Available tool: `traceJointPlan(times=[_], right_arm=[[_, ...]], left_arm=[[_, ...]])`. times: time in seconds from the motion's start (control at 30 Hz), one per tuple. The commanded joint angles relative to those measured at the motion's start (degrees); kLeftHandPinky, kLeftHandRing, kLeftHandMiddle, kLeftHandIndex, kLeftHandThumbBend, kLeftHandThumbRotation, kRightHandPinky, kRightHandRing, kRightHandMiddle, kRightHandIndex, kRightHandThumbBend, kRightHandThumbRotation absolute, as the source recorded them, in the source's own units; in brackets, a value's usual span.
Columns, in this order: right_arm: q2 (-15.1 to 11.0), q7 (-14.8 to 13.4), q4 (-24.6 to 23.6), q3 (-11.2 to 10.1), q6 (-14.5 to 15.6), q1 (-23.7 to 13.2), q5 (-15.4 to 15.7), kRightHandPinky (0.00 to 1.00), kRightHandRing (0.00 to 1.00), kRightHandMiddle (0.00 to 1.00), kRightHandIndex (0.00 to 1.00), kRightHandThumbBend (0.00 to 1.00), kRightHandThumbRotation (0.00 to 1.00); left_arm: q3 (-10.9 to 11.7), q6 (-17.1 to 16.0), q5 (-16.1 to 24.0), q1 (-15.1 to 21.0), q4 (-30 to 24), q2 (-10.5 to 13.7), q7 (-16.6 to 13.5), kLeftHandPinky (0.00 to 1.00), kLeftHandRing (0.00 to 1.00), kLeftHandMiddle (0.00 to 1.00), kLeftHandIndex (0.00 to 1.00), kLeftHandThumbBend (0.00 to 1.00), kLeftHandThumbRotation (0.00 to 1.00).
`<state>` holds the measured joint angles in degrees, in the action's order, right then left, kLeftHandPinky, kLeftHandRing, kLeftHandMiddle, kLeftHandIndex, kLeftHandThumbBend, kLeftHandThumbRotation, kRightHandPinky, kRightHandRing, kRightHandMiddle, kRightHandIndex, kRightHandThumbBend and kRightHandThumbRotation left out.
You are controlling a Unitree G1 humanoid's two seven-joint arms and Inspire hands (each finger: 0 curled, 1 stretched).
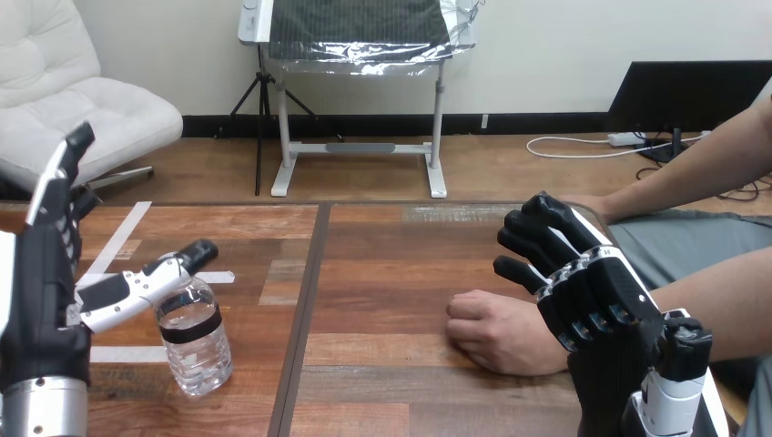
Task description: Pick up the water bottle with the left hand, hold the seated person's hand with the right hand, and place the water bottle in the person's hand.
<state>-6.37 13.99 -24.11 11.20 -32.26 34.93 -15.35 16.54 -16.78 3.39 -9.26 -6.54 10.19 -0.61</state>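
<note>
The water bottle [193,337] stands upright just right of the open, empty left robot hand [41,300]; the right robot hand [596,300] overlaps the person's hand [496,332], grip unclear

1. Light is bright and even across the whole frame.
2. A pale sheen lies on the wooden table [437,215] near its far edge, upper centre.
3. A soft, short shadow sits under the person's hand [496,332], lower centre-right.
</note>
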Motion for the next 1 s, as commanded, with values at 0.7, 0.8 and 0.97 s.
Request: traceJointPlan(times=[0.7, 0.8, 0.97], right_arm=[[0.8, -0.1, -2.4, 0.0, -0.4, -1.6, -0.2, 0.82, 0.86, 0.84, 0.85, 0.75, 1.00], [0.7, -0.1, -2.5, 0.0, -0.3, -1.5, -0.3, 0.82, 0.86, 0.84, 0.84, 0.75, 1.00], [0.7, -0.1, -2.6, 0.0, -0.3, -1.5, -0.5, 0.81, 0.86, 0.84, 0.84, 0.75, 1.00]], left_arm=[[-1.4, -0.6, 1.5, 7.1, 12.6, 4.1, 1.8, 1.00, 1.00, 1.00, 1.00, 1.00, 0.08], [-1.6, -0.9, 2.0, 7.4, 13.8, 4.5, 1.8, 1.00, 1.00, 1.00, 1.00, 1.00, 0.08], [-2.0, -1.8, 3.5, 8.0, 15.8, 5.2, 1.2, 0.96, 0.99, 1.00, 0.99, 1.00, 0.09]])
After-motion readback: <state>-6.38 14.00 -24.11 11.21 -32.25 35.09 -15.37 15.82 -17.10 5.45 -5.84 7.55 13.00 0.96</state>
